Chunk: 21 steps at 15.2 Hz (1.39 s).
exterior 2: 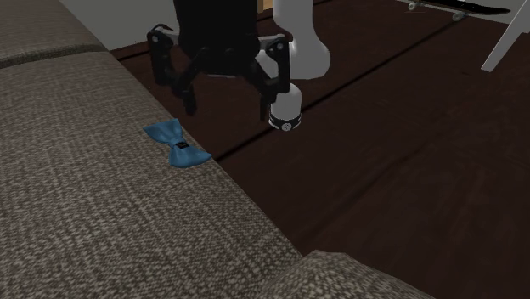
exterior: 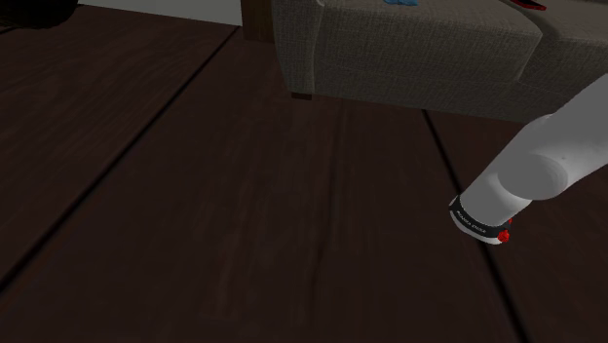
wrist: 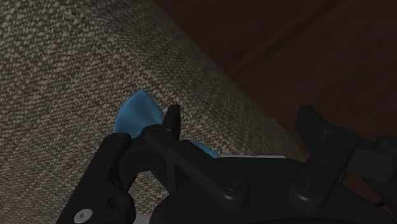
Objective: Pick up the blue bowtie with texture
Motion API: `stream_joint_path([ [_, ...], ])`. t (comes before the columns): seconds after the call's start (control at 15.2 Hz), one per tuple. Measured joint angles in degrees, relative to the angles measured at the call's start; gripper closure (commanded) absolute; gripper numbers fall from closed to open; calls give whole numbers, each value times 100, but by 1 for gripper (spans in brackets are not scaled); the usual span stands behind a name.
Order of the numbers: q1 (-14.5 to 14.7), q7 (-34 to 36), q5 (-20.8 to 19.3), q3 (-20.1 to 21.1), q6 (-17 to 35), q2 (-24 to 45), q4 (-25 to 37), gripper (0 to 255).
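Note:
The blue bowtie (exterior 2: pixel 177 144) lies flat on the grey woven sofa seat (exterior 2: pixel 93 212), close to the seat's front edge, with a small dark knot at its middle. My black gripper (exterior 2: pixel 225 106) hangs open above that edge, a little beyond the bowtie and toward the second exterior view's right. Its fingers stand wide apart with nothing between them. In the wrist view the bowtie (wrist: pixel 135 113) shows beside one finger (wrist: pixel 172 119), partly hidden by the gripper's (wrist: pixel 240 121) linkage. In the shoulder view a sliver of the bowtie (exterior: pixel 401 3) shows on top of the sofa (exterior: pixel 409 49).
Dark wooden floor (exterior 2: pixel 399 161) runs in front of the sofa. A skateboard (exterior 2: pixel 459 8) and a white slanted leg (exterior 2: pixel 507 41) stand at the far right of the second exterior view. My white arm (exterior: pixel 531 171) crosses the shoulder view's right side.

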Motion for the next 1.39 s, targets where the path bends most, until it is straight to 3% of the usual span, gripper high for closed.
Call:
stream_joint_path([
  [0.33,-125,-398,74,-213,-220,1030,1367,0],
  [0.86,-131,-389,45,-220,306,1003,835,0],
  [0.92,-130,-386,45,-219,340,1004,801,255],
  [1.39,-128,-360,33,-219,383,990,776,255],
])
